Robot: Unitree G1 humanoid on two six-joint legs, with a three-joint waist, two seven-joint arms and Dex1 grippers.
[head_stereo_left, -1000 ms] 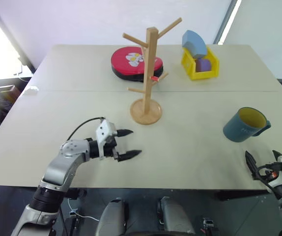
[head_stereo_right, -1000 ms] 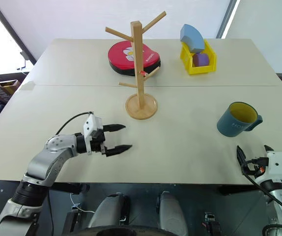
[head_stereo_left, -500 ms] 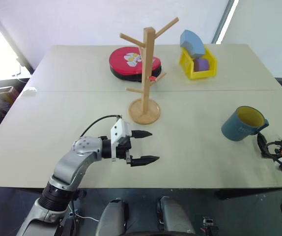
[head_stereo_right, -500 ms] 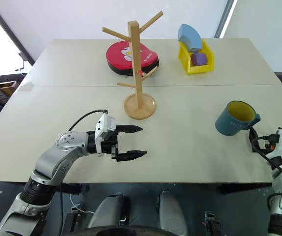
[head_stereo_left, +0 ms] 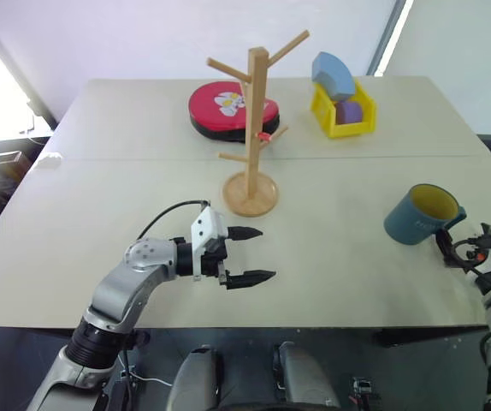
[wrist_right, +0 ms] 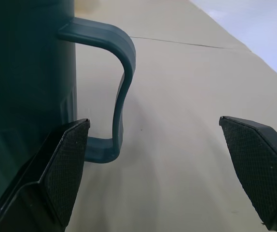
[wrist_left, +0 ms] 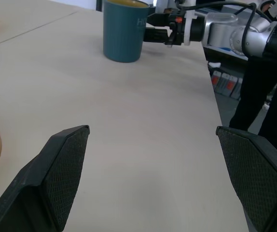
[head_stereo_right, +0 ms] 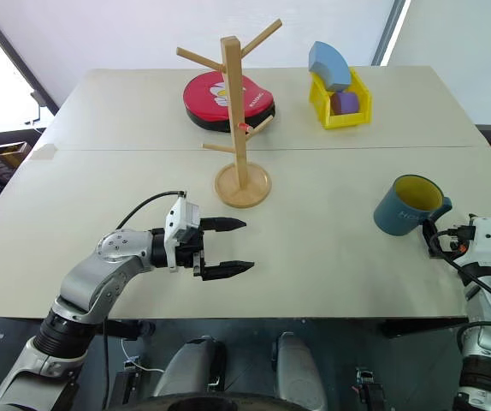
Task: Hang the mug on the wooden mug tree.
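Note:
The slate-blue mug (head_stereo_right: pixel 410 204) with a yellow inside stands upright on the table (head_stereo_right: pixel 331 282) at the right, its handle (wrist_right: pixel 121 92) turned toward my right gripper (head_stereo_right: pixel 431 241). That gripper is open and level just right of the mug. The handle sits between its fingers (wrist_right: pixel 56 169), close to one of them and touching neither. The wooden mug tree (head_stereo_right: pixel 239 111) stands at the table's centre back with bare pegs. My left gripper (head_stereo_right: pixel 247 245) hovers open in front of the tree's base and points right toward the mug (wrist_left: pixel 124 31), holding nothing.
A red round pad (head_stereo_right: pixel 215 96) lies behind the tree. A yellow bin (head_stereo_right: pixel 341 107) at the back right holds a blue curved block (head_stereo_right: pixel 329 64) and a purple piece. The mug stands near the table's right edge. A small white object (head_stereo_left: pixel 50 158) lies at the far left.
My right gripper has come forward from the table's front edge to the mug's handle. My left gripper has shifted right and slightly up, then held still. The mug and tree have not moved.

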